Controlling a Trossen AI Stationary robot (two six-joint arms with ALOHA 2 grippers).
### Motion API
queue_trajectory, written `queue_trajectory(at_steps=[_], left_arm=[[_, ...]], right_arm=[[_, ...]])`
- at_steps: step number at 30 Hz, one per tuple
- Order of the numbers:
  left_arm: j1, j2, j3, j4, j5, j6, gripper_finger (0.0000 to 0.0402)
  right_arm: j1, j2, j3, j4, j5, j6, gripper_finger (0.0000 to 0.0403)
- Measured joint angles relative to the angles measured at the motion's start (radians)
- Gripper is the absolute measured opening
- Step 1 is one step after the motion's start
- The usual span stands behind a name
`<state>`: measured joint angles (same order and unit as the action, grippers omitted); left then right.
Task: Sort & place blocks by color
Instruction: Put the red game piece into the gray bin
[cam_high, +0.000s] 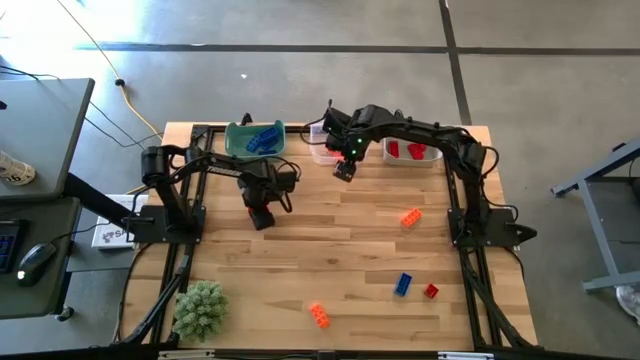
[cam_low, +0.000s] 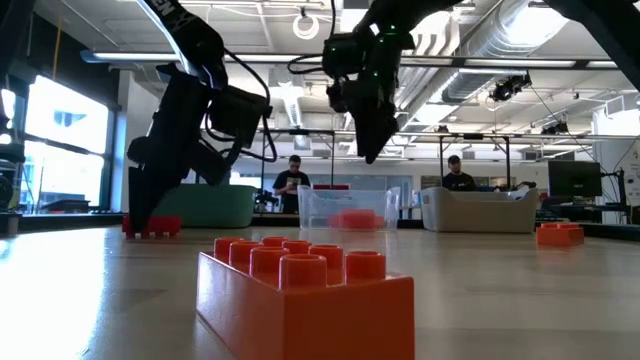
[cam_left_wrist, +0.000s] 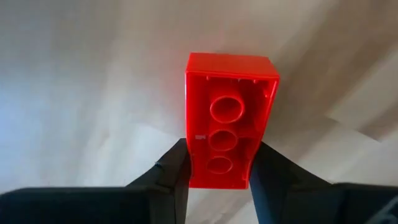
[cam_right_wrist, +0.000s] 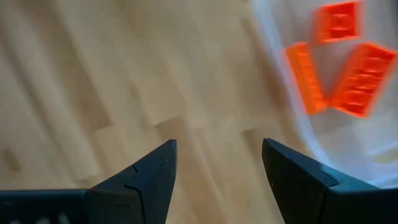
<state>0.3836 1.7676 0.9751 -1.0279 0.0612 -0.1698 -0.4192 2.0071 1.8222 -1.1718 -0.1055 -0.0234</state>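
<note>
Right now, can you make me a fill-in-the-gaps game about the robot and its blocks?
1. The left gripper has its fingers on either side of a ____ block.
2. The green bin holds blocks coloured ____.
3. The right gripper is ____ and holds nothing.
4. The fuzzy green plant sits by the table's front edge, on the ____ arm's side.

Missing words: red; blue; open; left

Left gripper (cam_high: 262, 218) fingers pinched low; right gripper (cam_high: 343, 170) fingers spread
</note>
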Motion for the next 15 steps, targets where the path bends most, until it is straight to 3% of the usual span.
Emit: queue_trajectory(at_steps=[10, 15], left_arm=[[-0.007, -0.081, 0.0, 0.037, 0.276, 0.103, 0.0106], [-0.008, -0.147, 0.0, 0.082, 0.322, 0.097, 0.0107]], right_arm=[[0.12, 0.0, 0.159, -0.111, -0.059, 0.019, 0.0224], [0.172, 0.0, 0.297, -0.158, -0.086, 0.02, 0.0224]])
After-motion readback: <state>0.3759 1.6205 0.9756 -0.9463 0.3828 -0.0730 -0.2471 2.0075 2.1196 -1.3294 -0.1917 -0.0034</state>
